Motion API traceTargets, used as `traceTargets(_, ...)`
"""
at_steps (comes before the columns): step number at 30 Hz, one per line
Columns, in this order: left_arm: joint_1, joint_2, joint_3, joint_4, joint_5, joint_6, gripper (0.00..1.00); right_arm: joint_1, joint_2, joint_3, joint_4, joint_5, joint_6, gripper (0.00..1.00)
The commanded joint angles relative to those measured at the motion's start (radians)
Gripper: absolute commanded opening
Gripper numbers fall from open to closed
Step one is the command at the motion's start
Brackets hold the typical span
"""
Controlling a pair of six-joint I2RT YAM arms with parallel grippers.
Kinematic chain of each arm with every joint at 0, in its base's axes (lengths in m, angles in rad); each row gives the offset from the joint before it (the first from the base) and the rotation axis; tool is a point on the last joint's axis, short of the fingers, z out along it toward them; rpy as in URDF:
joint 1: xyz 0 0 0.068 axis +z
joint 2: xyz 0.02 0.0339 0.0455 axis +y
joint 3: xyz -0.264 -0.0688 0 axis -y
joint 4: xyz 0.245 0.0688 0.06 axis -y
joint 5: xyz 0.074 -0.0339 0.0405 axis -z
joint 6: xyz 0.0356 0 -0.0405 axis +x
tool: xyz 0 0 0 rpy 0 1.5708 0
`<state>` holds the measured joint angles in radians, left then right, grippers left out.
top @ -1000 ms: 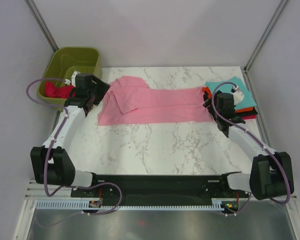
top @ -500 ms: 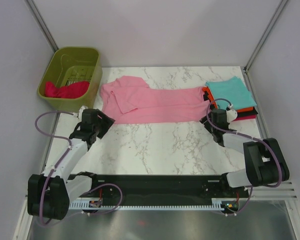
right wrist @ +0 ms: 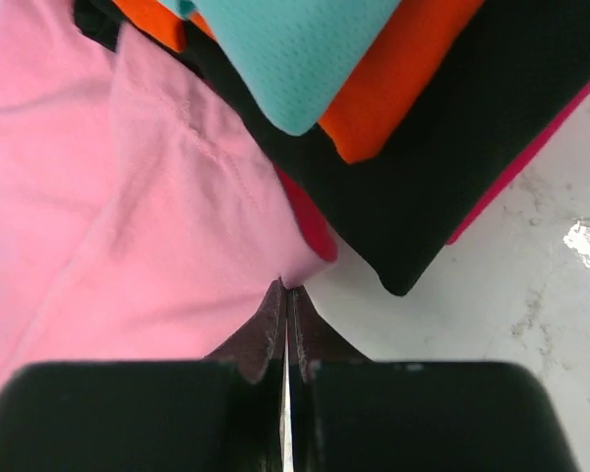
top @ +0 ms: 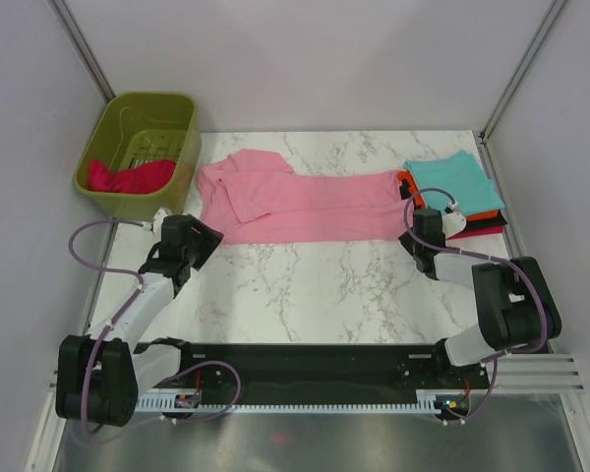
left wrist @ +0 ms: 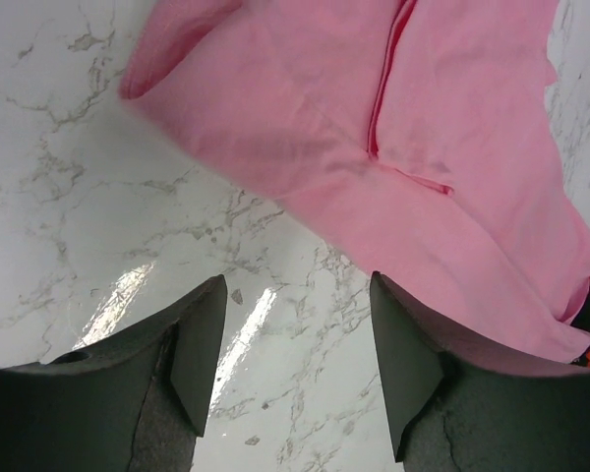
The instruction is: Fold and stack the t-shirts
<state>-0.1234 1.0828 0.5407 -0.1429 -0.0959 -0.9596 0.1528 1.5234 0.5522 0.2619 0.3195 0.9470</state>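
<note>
A light pink t-shirt [top: 305,202] [left wrist: 423,128] [right wrist: 128,216] lies spread flat across the far middle of the table. My right gripper [top: 413,237] [right wrist: 287,287] is shut, its tips pinched on the shirt's near right corner. Just off the near left corner, my left gripper [top: 203,240] [left wrist: 297,295] hangs open over bare marble and holds nothing. At the far right lies a stack of folded t-shirts: teal [top: 452,182] [right wrist: 295,49] on top, then orange [right wrist: 403,88], black [right wrist: 452,167] and magenta [right wrist: 531,157]. A crimson t-shirt [top: 128,177] lies crumpled in the basket.
The olive-green basket [top: 118,123] stands at the far left corner, next to the pink shirt's left end. Grey walls and slanted frame posts close in the table. The folded stack touches the pink shirt's right end.
My left arm pulled back from the basket side to the shirt's near left corner. My right arm drew nearer and its gripper went from open to shut at the near right corner.
</note>
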Motion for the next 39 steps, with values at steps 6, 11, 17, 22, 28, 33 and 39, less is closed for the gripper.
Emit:
traceTargets(6,0.007,0.035,-0.034,0.140,-0.102,-0.028,0.64,0.010,-0.261,-0.067,-0.021,0.032,0.018,0.00)
traceTargets(11,0.007,0.129,-0.047,0.242,-0.100,-0.051,0.60,0.010,-0.223,-0.090,-0.004,-0.026,0.067,0.00)
traceTargets(17,0.007,0.247,-0.012,0.259,-0.093,-0.062,0.58,0.010,-0.242,-0.103,-0.004,-0.023,0.076,0.00)
traceTargets(22,0.007,0.289,0.004,0.264,-0.145,-0.070,0.58,0.008,-0.273,-0.106,-0.009,-0.019,0.072,0.00)
traceTargets(28,0.014,0.357,0.037,0.267,-0.176,-0.099,0.58,0.008,-0.289,-0.103,-0.020,-0.013,0.070,0.00)
traceTargets(33,0.048,0.405,0.062,0.206,-0.192,-0.146,0.35,0.004,-0.307,-0.104,-0.030,-0.002,0.070,0.00)
traceTargets(39,0.100,0.399,0.047,0.206,-0.151,-0.159,0.10,-0.013,-0.350,-0.109,-0.053,0.007,0.079,0.00)
